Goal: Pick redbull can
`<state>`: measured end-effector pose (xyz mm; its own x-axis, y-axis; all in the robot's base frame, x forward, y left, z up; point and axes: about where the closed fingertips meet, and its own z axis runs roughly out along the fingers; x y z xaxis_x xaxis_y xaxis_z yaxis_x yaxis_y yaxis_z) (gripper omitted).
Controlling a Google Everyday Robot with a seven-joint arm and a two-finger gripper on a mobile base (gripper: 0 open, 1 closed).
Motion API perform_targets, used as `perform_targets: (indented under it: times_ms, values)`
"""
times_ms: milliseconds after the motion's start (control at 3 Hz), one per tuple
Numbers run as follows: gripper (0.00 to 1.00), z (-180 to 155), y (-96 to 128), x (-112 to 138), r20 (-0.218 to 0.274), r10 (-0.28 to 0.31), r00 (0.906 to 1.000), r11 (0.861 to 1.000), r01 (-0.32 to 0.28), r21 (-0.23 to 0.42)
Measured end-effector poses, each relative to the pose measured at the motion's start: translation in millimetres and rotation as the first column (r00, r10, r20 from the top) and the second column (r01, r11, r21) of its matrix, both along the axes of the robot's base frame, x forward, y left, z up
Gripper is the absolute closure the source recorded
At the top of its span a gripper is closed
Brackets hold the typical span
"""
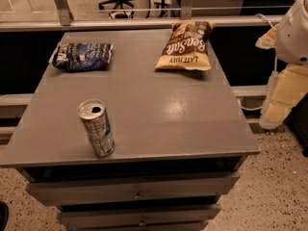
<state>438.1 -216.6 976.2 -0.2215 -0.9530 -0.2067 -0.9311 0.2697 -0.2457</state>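
Observation:
The redbull can (96, 127) stands upright near the front left of the grey cabinet top (159, 114). It is slim, with silver and blue sides and a shiny silver top with a dark opening. My gripper (283, 97) hangs at the far right of the view, beyond the right edge of the cabinet top. It is pale cream under a white arm joint (294, 32). It is far from the can and holds nothing that I can see.
A flat dark-blue snack bag (83, 56) lies at the back left. A brown and yellow chip bag (186, 44) lies at the back right. Drawers (137, 191) are below the front edge. A rail and glass partition (144, 22) run behind the cabinet.

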Motion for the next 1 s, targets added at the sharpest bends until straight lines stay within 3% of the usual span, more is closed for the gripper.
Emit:
perform_targets:
  times_ms: [667,1000]
  values:
    - [0.00,-0.4,2.8,0.5,0.007,0.001,1.0000,1.000,-0.001,0.013]
    - [0.00,-15.7,26.0,4.4,0.008,0.036,0.9993,0.995,-0.036,0.096]
